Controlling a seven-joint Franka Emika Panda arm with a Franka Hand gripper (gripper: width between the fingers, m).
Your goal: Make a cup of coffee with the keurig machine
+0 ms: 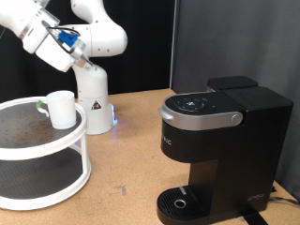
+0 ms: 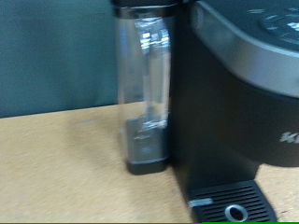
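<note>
Cup: you see the cup (image 1: pixel 62 109) parked on the upper tier of the white two-tier stand (image 1: pixel 56 153) at the exterior view's left, apparently staged for pickup, well apart from the machine.
Keurig machine: the keurig machine (image 1: pixel 217 141) sits lid-down on the tabletop (image 1: pixel 131 159), drip tray (image 1: pixel 178 201) bare.
Arm: raised at upper left, wrist camera facing the machine's water tank (image 2: pixel 145 89).
End effector: in frame at upper left, holding nothing.

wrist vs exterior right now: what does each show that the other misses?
Wrist only: the clear water tank on the keurig machine's side. Exterior only: the cup on the top tier of a white two-tier stand, plus the robot arm; the gripper is visible too. Both: the machine, its drip tray, the wooden table.
</note>
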